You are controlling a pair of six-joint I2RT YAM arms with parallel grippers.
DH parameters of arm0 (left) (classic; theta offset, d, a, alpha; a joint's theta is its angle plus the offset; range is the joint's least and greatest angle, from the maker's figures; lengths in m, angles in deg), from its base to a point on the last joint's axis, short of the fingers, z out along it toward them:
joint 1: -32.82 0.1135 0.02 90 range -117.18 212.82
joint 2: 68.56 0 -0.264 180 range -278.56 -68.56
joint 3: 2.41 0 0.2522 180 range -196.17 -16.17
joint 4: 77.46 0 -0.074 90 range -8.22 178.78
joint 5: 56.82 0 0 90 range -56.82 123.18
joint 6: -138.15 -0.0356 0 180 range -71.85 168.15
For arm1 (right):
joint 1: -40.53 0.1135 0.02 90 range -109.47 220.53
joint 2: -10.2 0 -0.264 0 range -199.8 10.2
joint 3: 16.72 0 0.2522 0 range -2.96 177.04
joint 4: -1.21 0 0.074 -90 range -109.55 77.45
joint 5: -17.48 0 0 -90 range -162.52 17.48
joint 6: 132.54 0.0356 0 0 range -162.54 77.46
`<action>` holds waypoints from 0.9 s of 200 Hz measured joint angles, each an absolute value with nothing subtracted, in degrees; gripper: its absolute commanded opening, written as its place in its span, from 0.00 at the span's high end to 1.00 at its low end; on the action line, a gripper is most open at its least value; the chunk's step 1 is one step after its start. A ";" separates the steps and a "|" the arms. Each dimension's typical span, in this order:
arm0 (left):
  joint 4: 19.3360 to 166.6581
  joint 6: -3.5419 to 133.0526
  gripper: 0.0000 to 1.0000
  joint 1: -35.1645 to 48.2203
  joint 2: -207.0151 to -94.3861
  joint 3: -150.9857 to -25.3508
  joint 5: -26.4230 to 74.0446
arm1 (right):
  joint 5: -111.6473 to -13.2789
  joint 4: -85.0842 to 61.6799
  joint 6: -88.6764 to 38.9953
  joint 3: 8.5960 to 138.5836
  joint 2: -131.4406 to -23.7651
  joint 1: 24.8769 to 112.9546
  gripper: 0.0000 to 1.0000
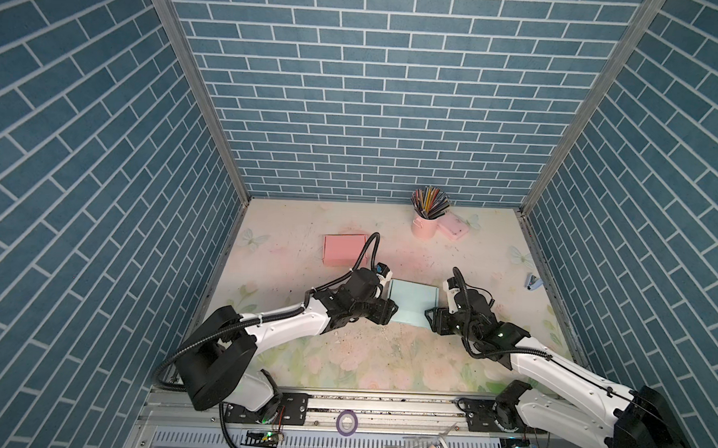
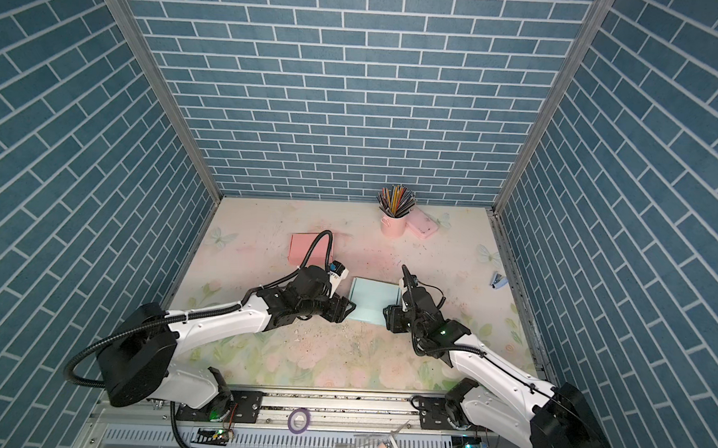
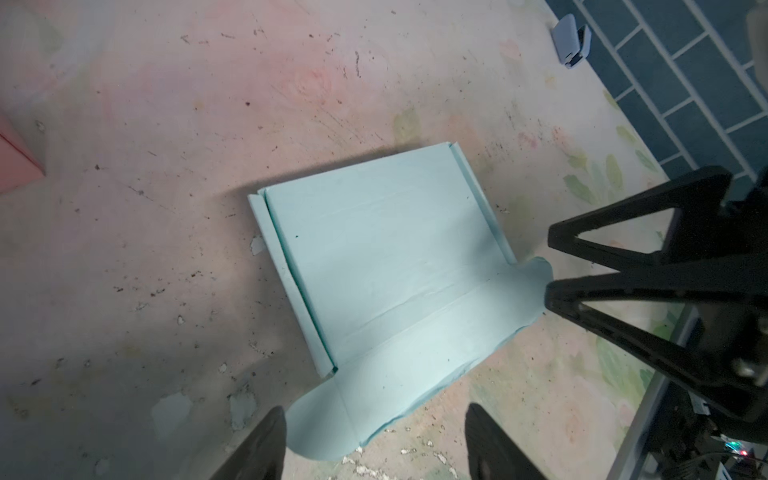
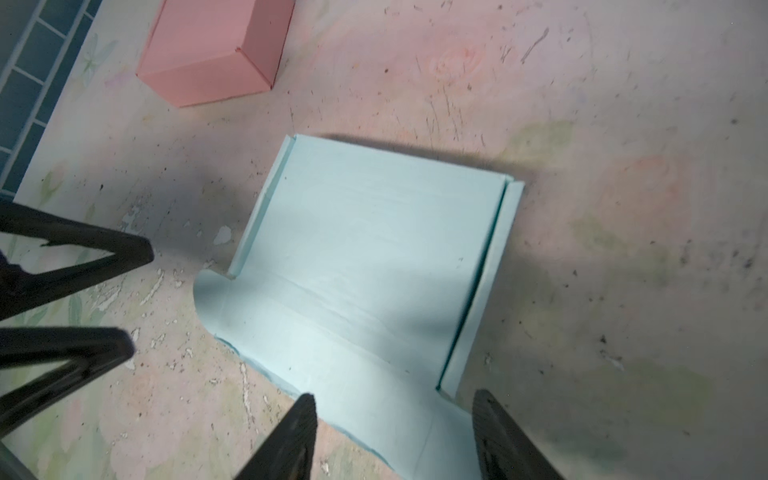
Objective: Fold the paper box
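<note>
Paper: the box (image 3: 386, 266) is pale blue matte card, with faint parallel creases across its base.
Shape: it has a flat, squarish base with a narrow strip folded up along each of two opposite sides. The near flap lies flat and ends in a rounded ear at each corner.
Place: in both top views the box (image 1: 412, 302) lies on the worktop (image 1: 410, 256) near its middle, between the two pincers, with the flap towards the robot's base.
Left side: the left pincer (image 3: 374, 411) has its jaws wide apart and grips nothing. It is low at the near left corner of the box, and one rounded ear shows between its fingers in the left wrist view. No finger touches the card.
Right side: the right pincer (image 4: 395, 395) is also spread open and empty. It is at the near right corner, and the other ear shows between its fingers in the right wrist view.
Surface: the worktop has a floral print in pink and green, scuffed, chipped and speckled with dark marks.
Pink box (image 1: 343, 249): a closed block of matte pink card, behind the left arm and well apart from the blue one.
Far edge: a pink cup (image 1: 423, 228) full of coloured pencils (image 1: 430, 202) stands just beside a flat pink case (image 1: 453, 228).
Right wall: a small blue-and-white stapler (image 1: 532, 281) lies near it.
</note>
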State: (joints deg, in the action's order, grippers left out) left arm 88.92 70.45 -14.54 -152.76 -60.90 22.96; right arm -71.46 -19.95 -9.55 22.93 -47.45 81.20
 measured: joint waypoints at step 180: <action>91.59 73.21 0.27 -18.56 -159.54 -59.50 22.81 | -68.85 -16.41 -5.07 19.43 -51.43 81.90 0.38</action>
State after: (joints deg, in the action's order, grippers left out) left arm 91.59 73.21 -18.56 -159.54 -59.50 22.81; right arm -68.85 -16.41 -5.07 19.43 -51.43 81.90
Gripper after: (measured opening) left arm 0.729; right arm 0.625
